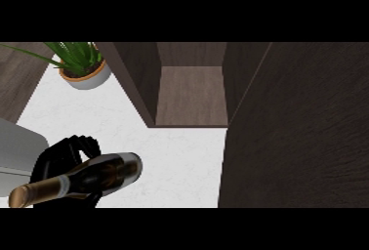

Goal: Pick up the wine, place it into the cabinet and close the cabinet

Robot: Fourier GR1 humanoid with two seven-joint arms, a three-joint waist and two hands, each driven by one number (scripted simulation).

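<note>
The wine bottle (101,177) is dark with a gold-foiled neck. It lies tilted at the lower left, neck toward the lower left corner and base toward the right. My left hand (59,158) is shut on it, fingers (78,143) curled over its body from behind, above the white counter (180,151). A grey object stands at the left edge. The dark wood cabinet (191,93) stands open up and to the right of the bottle, its inner shelf bare. Its open door (302,127) fills the right side. My right hand does not show.
A green plant in a white and orange pot (85,75) stands at the upper left, just left of the cabinet's side wall (133,78). A wood panel (18,78) borders the counter at the far left.
</note>
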